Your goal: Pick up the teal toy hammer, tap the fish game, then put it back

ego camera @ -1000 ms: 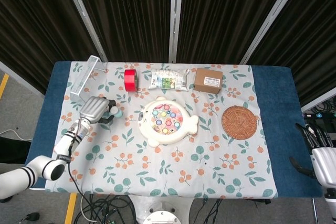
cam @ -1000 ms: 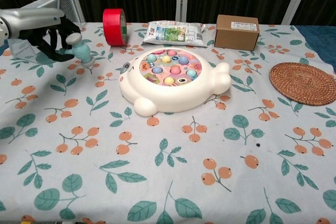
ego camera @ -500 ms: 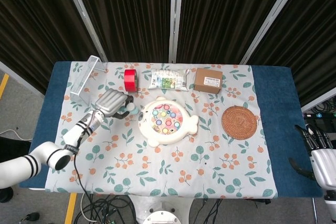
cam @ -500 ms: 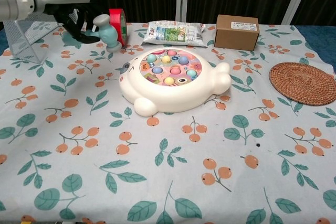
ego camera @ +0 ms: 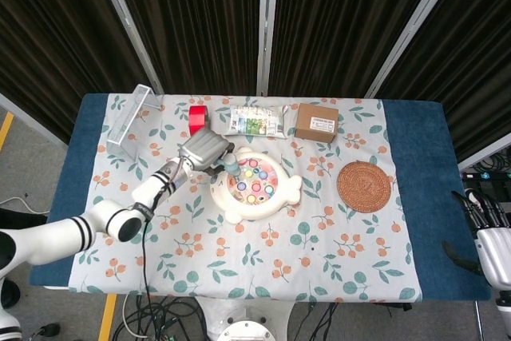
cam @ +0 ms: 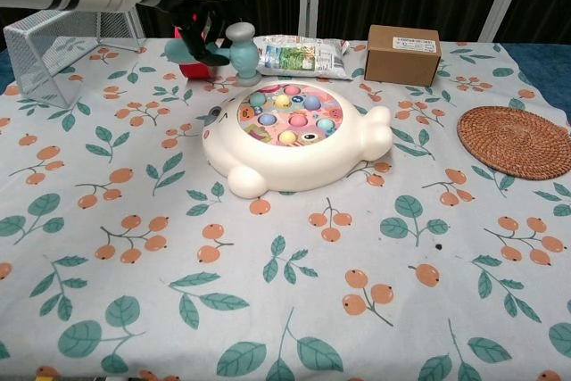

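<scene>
Left hand (cam: pixel 198 26) grips the teal plastic hammer (cam: pixel 241 48) above the rounded white fish game (cam: pixel 294 140).

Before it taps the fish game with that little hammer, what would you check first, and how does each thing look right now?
1. Left hand grips the teal toy hammer: ok.
2. Hammer head is over the white fish-shaped game: not ok, it hangs at the back-left edge.
3. Game lies flat on the floral tablecloth: ok.
4. Red tape roll and snack packet leave the swing path free: cannot tell.
5. Right hand is away from the game: ok.
</scene>
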Action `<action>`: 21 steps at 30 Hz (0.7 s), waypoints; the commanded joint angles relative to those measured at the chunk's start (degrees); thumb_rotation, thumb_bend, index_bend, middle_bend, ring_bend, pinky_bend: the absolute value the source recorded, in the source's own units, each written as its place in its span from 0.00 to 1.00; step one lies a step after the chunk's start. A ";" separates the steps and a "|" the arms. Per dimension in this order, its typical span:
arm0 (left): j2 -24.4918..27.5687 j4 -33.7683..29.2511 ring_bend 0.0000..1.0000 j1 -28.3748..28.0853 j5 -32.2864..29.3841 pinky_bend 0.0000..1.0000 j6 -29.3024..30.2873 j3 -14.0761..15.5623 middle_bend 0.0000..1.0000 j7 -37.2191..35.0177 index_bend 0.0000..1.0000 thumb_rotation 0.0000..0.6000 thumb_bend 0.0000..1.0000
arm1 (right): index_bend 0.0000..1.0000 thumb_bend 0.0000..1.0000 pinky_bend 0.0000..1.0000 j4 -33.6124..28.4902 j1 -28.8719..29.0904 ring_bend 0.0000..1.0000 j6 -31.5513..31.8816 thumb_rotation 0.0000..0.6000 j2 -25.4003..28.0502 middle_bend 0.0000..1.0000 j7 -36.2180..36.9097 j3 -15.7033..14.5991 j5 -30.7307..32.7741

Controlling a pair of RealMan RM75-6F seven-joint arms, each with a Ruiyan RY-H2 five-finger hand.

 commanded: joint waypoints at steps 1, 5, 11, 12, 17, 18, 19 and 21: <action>-1.41 0.68 0.50 -2.20 -3.19 0.53 -0.48 0.93 0.65 2.57 0.63 1.00 0.64 | 0.07 0.18 0.00 0.40 0.00 0.00 -0.09 1.00 -0.13 0.17 0.50 0.00 0.11; -2.55 1.25 0.50 -4.13 -6.56 0.53 -0.46 2.35 0.65 5.34 0.63 1.00 0.64 | 0.07 0.18 0.00 1.09 -0.12 0.00 0.04 1.00 -0.32 0.17 1.23 -0.02 0.20; -4.23 2.43 0.50 -6.24 -11.22 0.54 0.35 4.70 0.65 8.92 0.63 1.00 0.64 | 0.07 0.18 0.00 1.97 -0.42 0.00 0.16 1.00 -0.50 0.17 2.12 -0.10 0.50; -4.24 2.38 0.50 -6.46 -11.71 0.54 0.54 4.88 0.65 9.19 0.63 1.00 0.64 | 0.07 0.18 0.00 2.08 -0.46 0.00 0.25 1.00 -0.53 0.18 2.23 -0.11 0.46; -2.19 -0.32 0.50 -6.80 -13.33 0.54 2.34 4.96 0.65 9.49 0.63 1.00 0.64 | 0.07 0.18 0.00 2.54 -0.72 0.00 0.76 1.00 -0.63 0.18 2.66 -0.08 0.37; -1.71 -0.90 0.50 -6.80 -13.46 0.54 2.58 4.97 0.65 9.45 0.63 1.00 0.64 | 0.07 0.18 0.00 2.60 -0.73 0.00 0.79 1.00 -0.64 0.18 2.71 -0.08 0.36; -1.25 -1.48 0.50 -6.83 -13.58 0.54 2.84 5.06 0.65 9.47 0.63 1.00 0.64 | 0.07 0.18 0.00 2.65 -0.73 0.00 0.80 1.00 -0.66 0.18 2.77 -0.06 0.35; -0.98 -1.80 0.50 -6.93 -13.87 0.54 3.19 5.25 0.65 9.56 0.63 1.00 0.64 | 0.07 0.18 0.00 2.69 -0.73 0.00 0.78 1.00 -0.70 0.18 2.86 -0.07 0.34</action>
